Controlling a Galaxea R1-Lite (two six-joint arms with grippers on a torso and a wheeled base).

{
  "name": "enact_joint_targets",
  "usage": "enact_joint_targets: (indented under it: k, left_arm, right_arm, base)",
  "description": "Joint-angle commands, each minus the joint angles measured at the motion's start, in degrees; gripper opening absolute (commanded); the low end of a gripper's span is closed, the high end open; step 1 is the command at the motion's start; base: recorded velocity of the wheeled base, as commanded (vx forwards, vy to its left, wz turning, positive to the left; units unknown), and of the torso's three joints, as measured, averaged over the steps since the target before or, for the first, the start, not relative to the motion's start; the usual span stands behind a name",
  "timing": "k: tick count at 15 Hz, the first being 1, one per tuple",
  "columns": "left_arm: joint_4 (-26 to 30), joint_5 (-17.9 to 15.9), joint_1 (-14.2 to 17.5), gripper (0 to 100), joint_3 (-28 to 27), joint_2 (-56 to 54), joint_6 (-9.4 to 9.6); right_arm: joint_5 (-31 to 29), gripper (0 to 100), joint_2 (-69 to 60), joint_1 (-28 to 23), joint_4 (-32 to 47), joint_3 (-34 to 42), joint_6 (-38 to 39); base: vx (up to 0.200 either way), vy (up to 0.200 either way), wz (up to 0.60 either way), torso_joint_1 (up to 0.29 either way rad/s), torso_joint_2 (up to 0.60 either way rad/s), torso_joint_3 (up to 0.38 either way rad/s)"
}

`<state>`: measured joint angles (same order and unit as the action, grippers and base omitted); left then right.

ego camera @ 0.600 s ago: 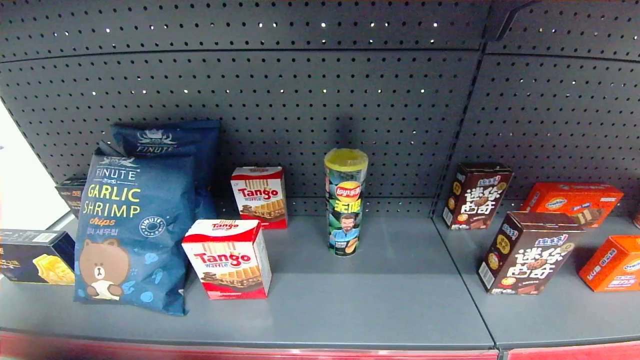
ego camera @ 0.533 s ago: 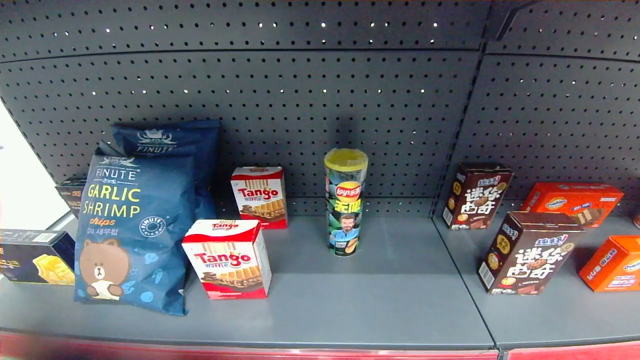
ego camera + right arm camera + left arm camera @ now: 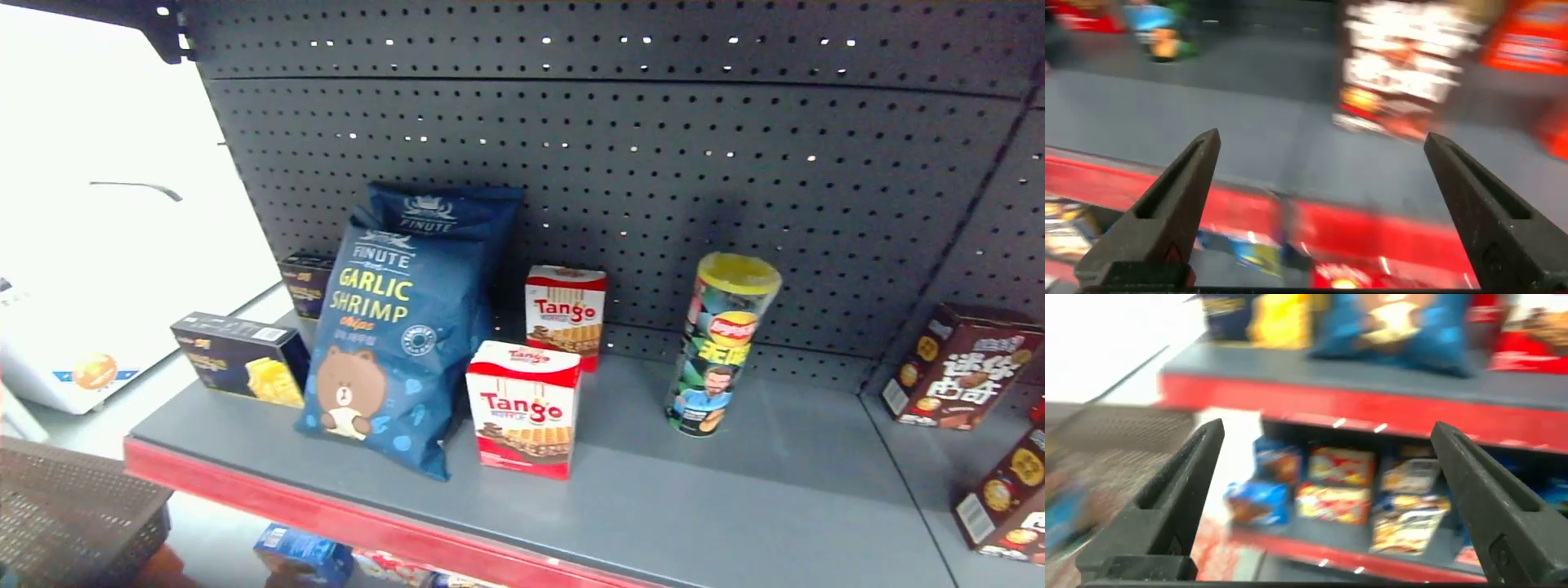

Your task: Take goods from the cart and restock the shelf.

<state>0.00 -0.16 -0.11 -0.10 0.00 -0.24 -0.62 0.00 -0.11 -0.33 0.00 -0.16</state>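
From the head, the grey metal shelf point(image 3: 735, 498) with a red front lip carries, left to right, a blue foil chip bag point(image 3: 384, 351), two red-and-white card wafer cartons point(image 3: 524, 408) and a tall tube-shaped chip canister point(image 3: 718, 351) with a yellow lid. At the near left sits the dark mesh cart basket point(image 3: 73, 506); its goods cannot be made out.

From the left wrist, the left gripper point(image 3: 1327, 429) is spread wide and empty, near the cart basket's mesh.

From the right wrist, the right gripper point(image 3: 1323, 137) is likewise wide open and empty, facing a brown printed carton point(image 3: 1404, 65) on the shelf.

Stock like this is probably light. Cartons are stiff and best pinched across their flat sides. Bags are soft and crushable. A canister is smooth and best gripped mid-body.
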Motion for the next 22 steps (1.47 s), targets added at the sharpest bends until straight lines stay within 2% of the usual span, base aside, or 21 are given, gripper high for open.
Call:
enact_joint_targets:
  k: [1,11,16,17,18,19,21,22]
  left_arm:
    - [0.00,-0.02,0.02,100,0.01,0.00,-0.02]
    - [0.00,0.25,0.02,100,0.01,0.00,-0.02]
    - [0.00,-0.19,-0.07,100,0.01,0.00,0.51]
    - [0.00,1.21,0.02,100,0.01,0.00,0.68]
    - [0.00,1.92,0.02,100,-0.34,0.00,1.74]
    - [2.20,1.92,-0.33,100,-6.32,4.04,7.28]
    - [5.63,2.18,-0.86,100,-18.62,19.86,7.10]
    - [5.54,2.27,-0.77,100,-20.73,23.82,7.01]
  right_arm:
    - [0.01,100,0.00,0.02,-0.02,0.00,-0.02]
    - [-0.08,100,0.00,0.02,-0.02,0.00,0.07]
    - [-0.08,100,0.00,0.02,-0.02,0.00,0.16]
    - [-0.08,100,0.00,0.02,-0.02,0.00,0.16]
    - [-0.08,100,0.00,0.02,-0.02,0.00,0.16]
    - [-0.08,100,0.00,0.02,-0.02,0.00,0.16]
    - [-0.08,100,0.00,0.02,-0.02,0.00,0.16]
    - [-0.08,100,0.00,0.02,-0.02,0.00,0.16]
  base:
    - [0.000,0.000,0.60,-0.002,0.00,0.002]
    - [0.000,0.000,0.60,0.002,0.00,0.003]
    - [0.000,0.000,0.00,0.000,0.00,0.000]
    - [0.000,0.000,0.00,0.000,0.00,0.000]
    - [0.000,0.000,0.00,0.000,0.00,0.000]
    - [0.000,0.000,0.00,0.000,0.00,0.000]
    - [0.000,0.000,0.00,0.000,0.00,0.000]
    - [0.000,0.000,0.00,0.000,0.00,0.000]
